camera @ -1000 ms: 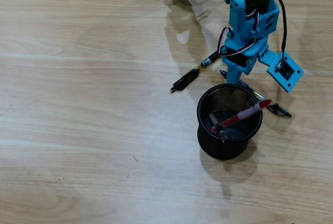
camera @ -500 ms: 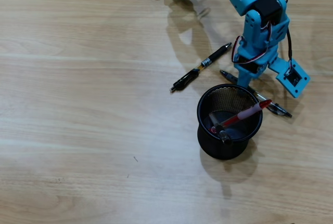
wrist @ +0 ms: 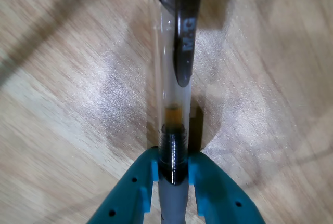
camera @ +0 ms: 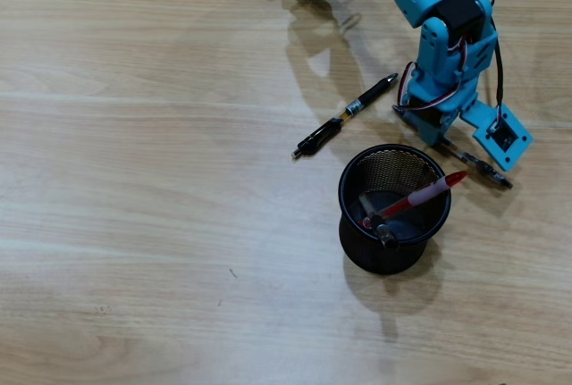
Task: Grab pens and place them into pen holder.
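- Two views were checked, the overhead view first.
- We saw the pen holder (camera: pixel 393 208) standing upright on the wooden table (camera: pixel 134 179), right of centre.
- We noted a red and clear pen (camera: pixel 416 198) leaning inside it, its red end over the right rim, with one more pen (camera: pixel 376 224) lying lower inside the cup.
- We found a black pen with a yellowish band (camera: pixel 345 117) lying diagonally on the table, up and left of the holder and apart from it.
- We saw the blue arm (camera: pixel 438 10) reaching down from the top edge, just above and right of the holder.
- We saw a clear-barrelled pen (camera: pixel 478 166) sticking out below the arm, toward the lower right, near the holder's rim but not touching it.
- We could not judge the jaws in this view, since the arm's body covered them.
- We then checked the wrist view.
- We saw the gripper (wrist: pixel 173 169) closed narrowly on the clear-barrelled pen (wrist: pixel 171 78), one blue finger (wrist: pixel 138 193) pressing each side of its dark threaded collar.
- We saw the pen running straight up the frame, its dark clip at the top, above the wood grain.
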